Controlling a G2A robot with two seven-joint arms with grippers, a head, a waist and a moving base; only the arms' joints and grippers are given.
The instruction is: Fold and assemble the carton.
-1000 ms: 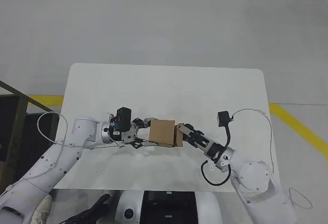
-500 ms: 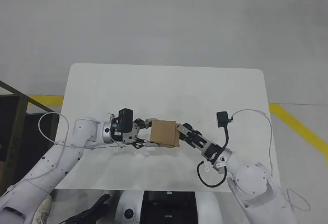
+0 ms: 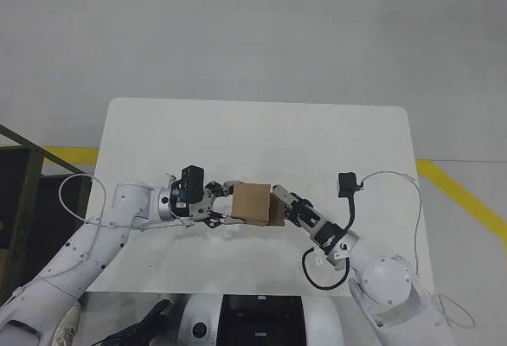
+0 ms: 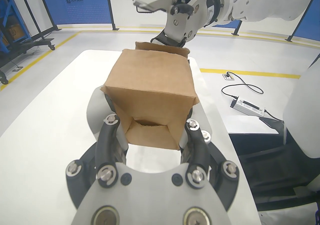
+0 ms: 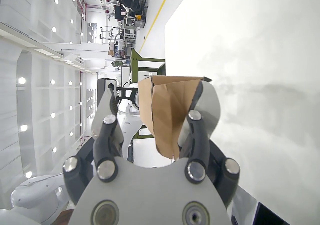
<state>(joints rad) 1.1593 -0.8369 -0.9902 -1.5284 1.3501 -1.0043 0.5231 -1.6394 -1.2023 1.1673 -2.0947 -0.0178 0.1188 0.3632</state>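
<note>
A brown carton is held well above the white table, near its middle. My left gripper is shut on the carton, one finger on each side wall at its open end. My right gripper is at the opposite end and stands open. In the right wrist view an end flap of the carton lies between its fingers. One finger rests against the flap and the other finger stays apart. From the left wrist view, the right gripper sits behind the carton's far edge.
A green-framed bin with cardboard stands off the table's left side. A power adapter with its cable lies on the floor beside the table. Bare table surface stretches beyond the carton toward the far edge.
The right gripper has shifted a little along the carton's end, working the flap there. The left gripper and the carton have hardly moved.
</note>
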